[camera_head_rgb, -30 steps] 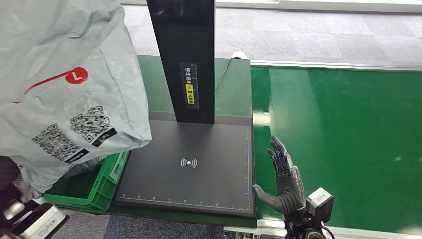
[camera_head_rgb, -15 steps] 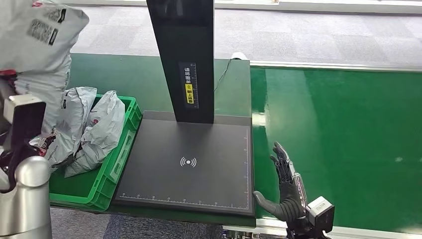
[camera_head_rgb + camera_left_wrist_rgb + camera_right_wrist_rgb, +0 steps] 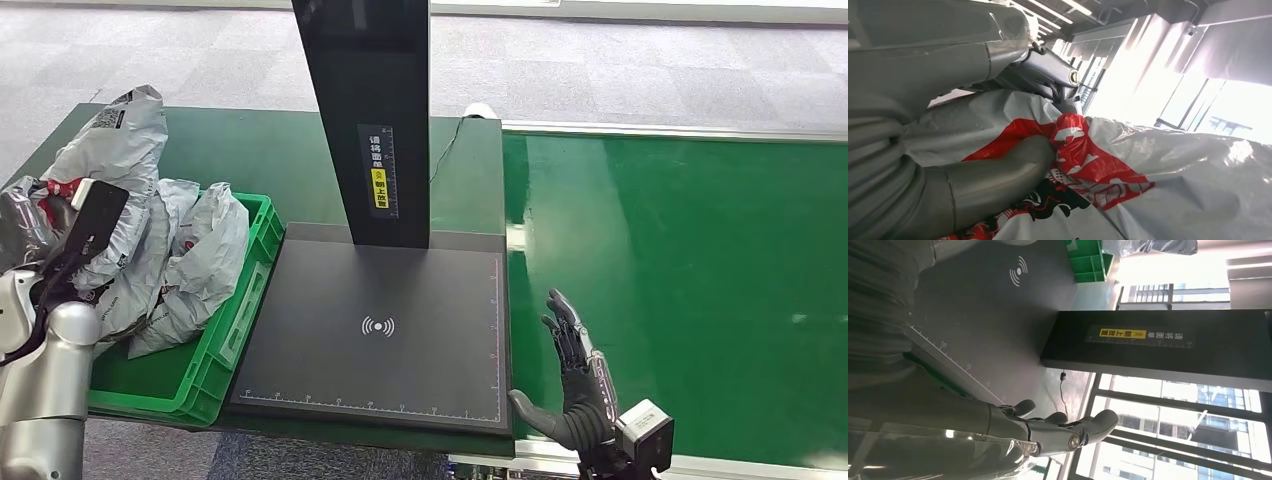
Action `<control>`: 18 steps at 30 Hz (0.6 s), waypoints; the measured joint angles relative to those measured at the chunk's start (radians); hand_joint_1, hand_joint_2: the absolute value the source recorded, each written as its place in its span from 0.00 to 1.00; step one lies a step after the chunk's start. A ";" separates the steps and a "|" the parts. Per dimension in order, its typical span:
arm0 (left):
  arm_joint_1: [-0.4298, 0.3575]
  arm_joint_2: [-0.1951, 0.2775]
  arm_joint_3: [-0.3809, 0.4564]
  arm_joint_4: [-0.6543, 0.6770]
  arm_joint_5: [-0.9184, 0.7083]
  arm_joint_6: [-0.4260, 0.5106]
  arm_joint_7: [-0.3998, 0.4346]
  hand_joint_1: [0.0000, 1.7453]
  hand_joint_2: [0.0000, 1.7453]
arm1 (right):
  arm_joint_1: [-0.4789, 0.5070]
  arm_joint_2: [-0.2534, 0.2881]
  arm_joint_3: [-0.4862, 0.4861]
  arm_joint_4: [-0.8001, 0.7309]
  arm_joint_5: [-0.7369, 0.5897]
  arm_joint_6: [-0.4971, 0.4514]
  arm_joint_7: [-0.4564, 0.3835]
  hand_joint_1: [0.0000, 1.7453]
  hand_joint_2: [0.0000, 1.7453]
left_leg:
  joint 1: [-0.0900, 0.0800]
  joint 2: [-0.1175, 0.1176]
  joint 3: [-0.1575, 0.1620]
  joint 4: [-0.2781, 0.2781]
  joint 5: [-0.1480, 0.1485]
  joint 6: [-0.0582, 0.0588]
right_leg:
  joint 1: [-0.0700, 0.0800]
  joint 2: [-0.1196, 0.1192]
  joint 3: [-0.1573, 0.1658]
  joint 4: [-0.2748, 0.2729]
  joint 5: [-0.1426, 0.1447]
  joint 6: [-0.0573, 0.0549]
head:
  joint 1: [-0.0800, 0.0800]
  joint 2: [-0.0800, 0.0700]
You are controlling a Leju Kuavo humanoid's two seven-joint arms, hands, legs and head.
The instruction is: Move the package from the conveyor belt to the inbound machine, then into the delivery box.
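My left hand [image 3: 983, 175] grips a grey plastic package [image 3: 118, 165] with printed codes and red lettering [image 3: 1083, 155], thumb pressed into it. The package hangs low over the far left end of the green crate [image 3: 228, 335], against the bags lying there; whether it rests on them I cannot tell. The inbound machine's black plate [image 3: 380, 330] is bare, its black column [image 3: 370, 110] rising behind. My right hand [image 3: 570, 375] is open, fingers spread and pointing up, at the near edge of the green conveyor belt [image 3: 690, 280] beside the plate.
Several other grey packages [image 3: 195, 265] fill the crate's left half. A thin cable [image 3: 445, 150] runs behind the column across the green table. The belt's metal rail [image 3: 760, 465] runs along the near edge by my right wrist.
My left arm has brought the package down from high in front of the camera to just over the crate's left end. The right hand has kept its place and stays open.
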 joint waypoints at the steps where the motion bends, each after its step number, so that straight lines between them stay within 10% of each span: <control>1: 0.001 0.003 0.000 0.003 -0.005 -0.007 0.006 1.00 1.00 | -0.001 0.000 0.000 0.000 0.000 -0.001 0.000 0.00 1.00 | 0.000 0.000 0.000 0.000 0.000 0.000 | 0.000 0.000 0.000 0.000 0.000 0.000 | 0.000 0.000; 18: 0.160 -0.004 -0.078 -0.192 -0.064 -0.210 0.036 1.00 1.00 | -0.003 0.004 -0.001 0.000 0.006 -0.008 0.001 0.00 1.00 | 0.000 -0.001 0.000 0.000 0.000 0.000 | 0.000 0.000 0.000 0.000 0.000 0.000 | 0.000 0.000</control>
